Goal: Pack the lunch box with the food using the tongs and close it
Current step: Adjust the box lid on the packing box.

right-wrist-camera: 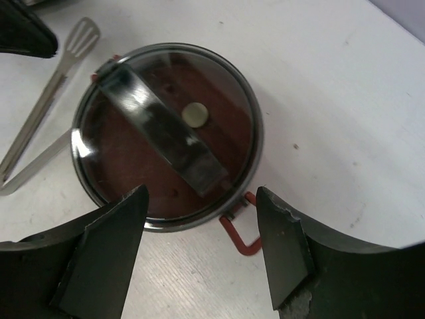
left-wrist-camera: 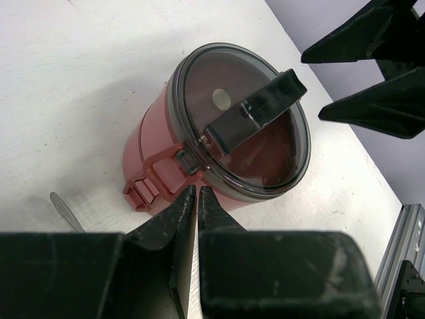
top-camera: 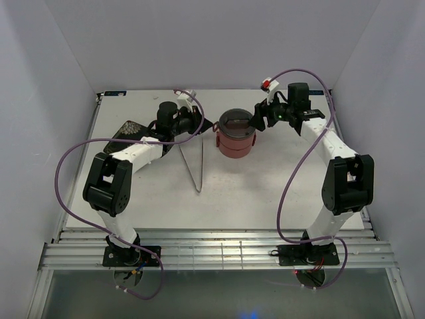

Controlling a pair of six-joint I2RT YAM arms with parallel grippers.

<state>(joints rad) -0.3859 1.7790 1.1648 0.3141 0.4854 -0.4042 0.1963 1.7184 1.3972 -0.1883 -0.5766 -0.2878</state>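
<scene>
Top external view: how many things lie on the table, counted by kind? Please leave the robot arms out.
Lunch box, stacked and lidded: 1
Tongs: 1
Dark plate, partly hidden: 1
Total: 3

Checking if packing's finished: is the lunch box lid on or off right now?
On. The lunch box stands upright with its dark round lid seated flat on the top rim, as both wrist views show.
</scene>
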